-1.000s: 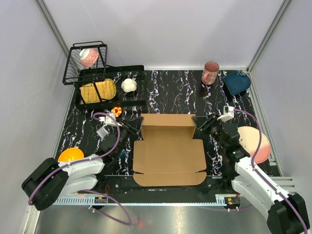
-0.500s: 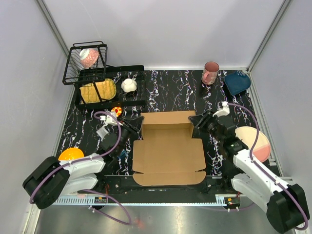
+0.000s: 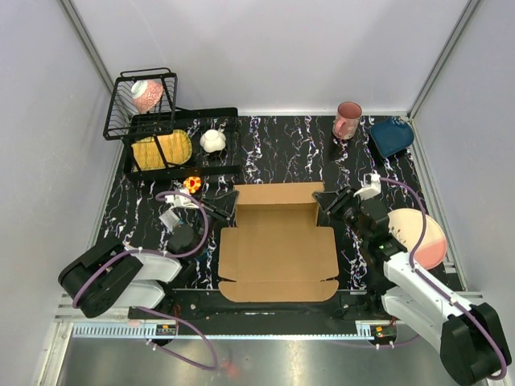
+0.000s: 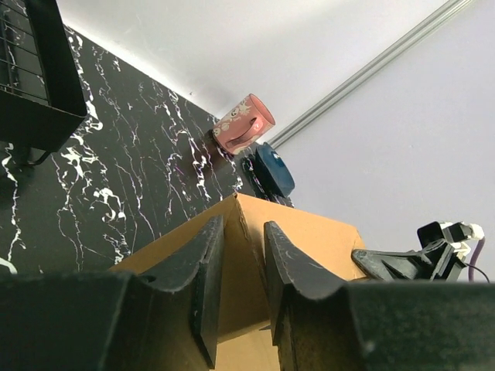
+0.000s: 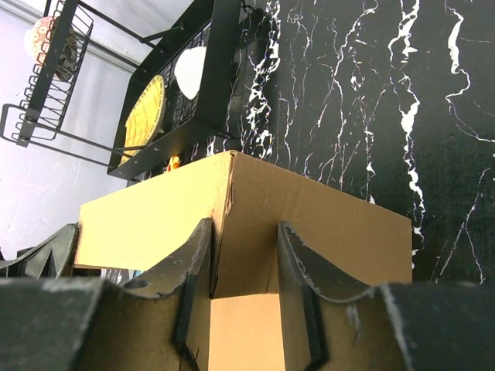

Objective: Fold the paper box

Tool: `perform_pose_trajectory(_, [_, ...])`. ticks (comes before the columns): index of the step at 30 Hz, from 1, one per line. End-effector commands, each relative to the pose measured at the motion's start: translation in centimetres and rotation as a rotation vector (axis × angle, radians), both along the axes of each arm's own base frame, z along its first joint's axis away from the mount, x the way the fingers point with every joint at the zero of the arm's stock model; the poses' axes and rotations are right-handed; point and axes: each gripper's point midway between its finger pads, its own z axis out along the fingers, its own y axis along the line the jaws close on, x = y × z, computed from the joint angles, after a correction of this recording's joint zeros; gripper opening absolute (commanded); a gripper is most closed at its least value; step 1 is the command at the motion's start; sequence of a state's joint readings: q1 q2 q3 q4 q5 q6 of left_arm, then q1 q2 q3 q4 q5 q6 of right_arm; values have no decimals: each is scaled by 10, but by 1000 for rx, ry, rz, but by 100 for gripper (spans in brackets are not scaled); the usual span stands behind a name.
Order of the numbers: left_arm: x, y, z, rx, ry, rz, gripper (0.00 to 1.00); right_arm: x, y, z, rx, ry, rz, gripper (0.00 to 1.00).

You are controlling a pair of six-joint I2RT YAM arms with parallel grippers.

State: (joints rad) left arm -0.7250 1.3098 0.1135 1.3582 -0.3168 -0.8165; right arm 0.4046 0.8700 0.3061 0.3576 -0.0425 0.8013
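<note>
- Since a second ago, the far panel of the paper box [image 3: 278, 253] has been tipped up steeper, and both arms have been kept at its far corners.
- The box is found in the middle of the tabletop [image 3: 282, 153], its floor lying flat, its far panel raised nearly upright, and its near flap still flat towards the arm bases.
- The left claw [image 3: 228, 207] is set at the far-left corner; in its wrist view the fingers [image 4: 203, 286] are seen nearly closed, with the cardboard corner pinched between them.
- The right claw [image 3: 324, 201] is set likewise at the far-right corner, its fingers [image 5: 197, 286] spread astride the corner fold, one pad against the card and the other apart from it.
- The step in hand is judged to be the raising and squaring of the far wall, with the corner tabs turned inward.
- Next, the side walls would need to be lifted against those tabs while the far wall is kept upright; if either corner is released too soon, the panel could be expected to fall back flat.
</note>
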Motion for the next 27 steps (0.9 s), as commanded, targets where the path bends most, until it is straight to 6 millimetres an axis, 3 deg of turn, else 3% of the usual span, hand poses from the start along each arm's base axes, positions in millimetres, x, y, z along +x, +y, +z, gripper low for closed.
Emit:
perform_pose_trajectory(1, [-43,-8,-115,269,295,-176,19,-57,5,-85,-116,320,142,30])
perform_pose_trajectory(2, [-42,-8,-115,276,295,-174,20,-55,4,-80,-120,314,138,32])
perform_pose_trajectory(5, [-39,-7,-109,295,281,-164,21,-53,0,-69,-145,301,127,49])
perform_pose_trajectory(6, [-37,-8,-97,286,254,-158,22,-52,-1,-64,-151,291,122,58])
perform_pose_trajectory(8, [-32,-3,-96,334,268,-130,26,-47,-6,-50,-174,264,96,66])
perform_pose_trajectory(10, [-26,2,-75,332,231,-88,31,-44,-9,-39,-190,240,80,72])
perform_pose_trajectory(16, [-15,13,-36,402,179,-12,48,-32,-16,-9,-247,193,51,80])
perform_pose_trajectory(22, [-10,30,-24,446,207,75,61,-27,-28,30,-322,119,15,85])
perform_pose_trajectory(26, [-7,52,-8,463,220,177,71,-30,-43,76,-422,13,-1,87])
perform_pose_trajectory(27, [-6,58,3,447,207,207,73,-31,-45,87,-434,-6,4,87])
